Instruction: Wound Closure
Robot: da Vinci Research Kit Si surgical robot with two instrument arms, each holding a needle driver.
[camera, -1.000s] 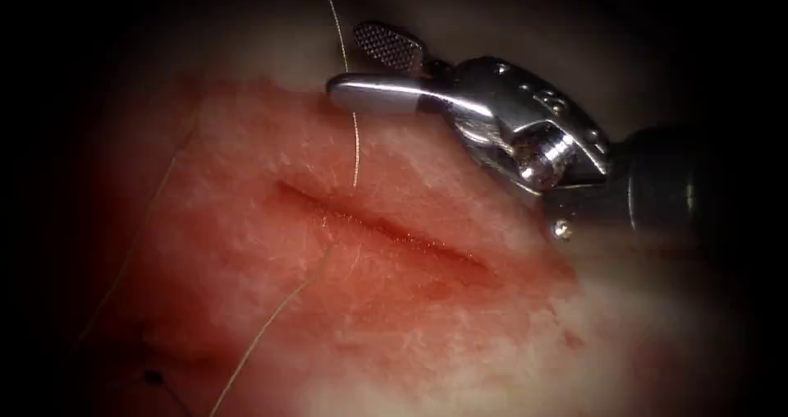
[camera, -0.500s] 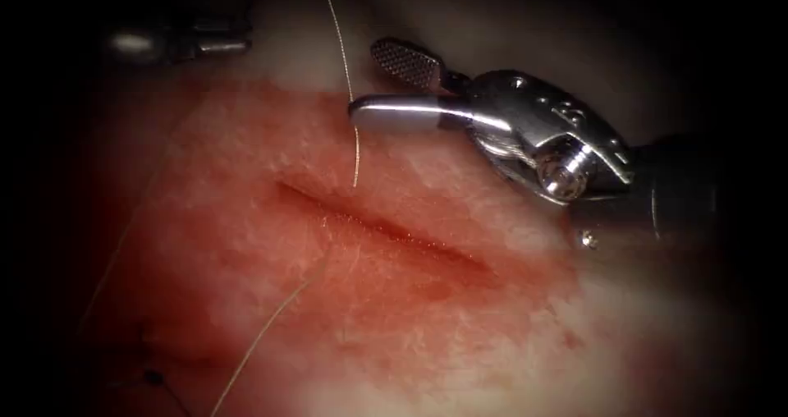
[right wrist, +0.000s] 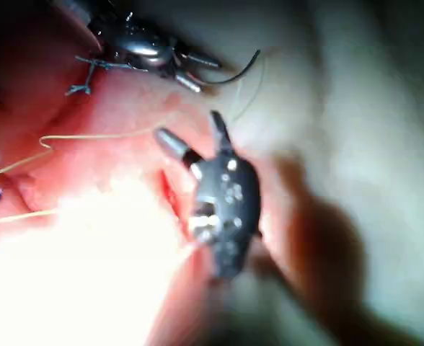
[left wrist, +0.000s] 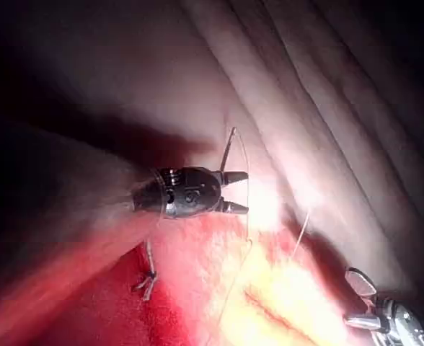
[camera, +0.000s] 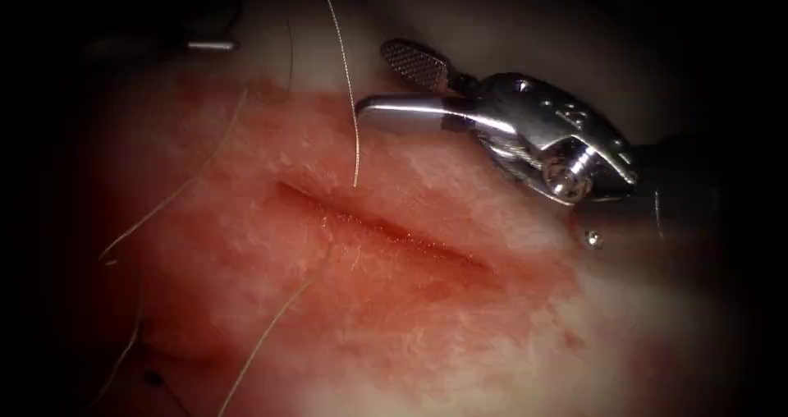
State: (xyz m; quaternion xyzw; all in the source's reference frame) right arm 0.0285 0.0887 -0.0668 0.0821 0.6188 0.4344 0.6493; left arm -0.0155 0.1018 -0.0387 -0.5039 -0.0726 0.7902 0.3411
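Note:
The tissue (camera: 246, 245) carries a slanted cut (camera: 386, 230). My right tool (camera: 373, 79) hovers over the far right edge of the tissue, its jaws open and holding nothing; it also shows in the right wrist view (right wrist: 188, 124). A pale thread (camera: 353, 105) rises from the cut's left end, just left of those jaws. My left tool (left wrist: 245, 193) is beyond the tissue's far left edge, jaws apart. The dark curved needle (right wrist: 237, 71) arcs away from those jaw tips, outside the tissue. I cannot tell whether it still rests on a jaw.
A slack loop of thread (camera: 176, 191) lies across the tissue left of the cut, and another strand (camera: 263, 343) runs toward the near edge. A dark knot with cut ends (camera: 152, 376) sits near left. Red fluid stains the tissue around the cut.
The left tool's jaws have gone from shut to apart. A slack loop of thread has dropped onto the tissue's left side. The right tool has shifted slightly right and down.

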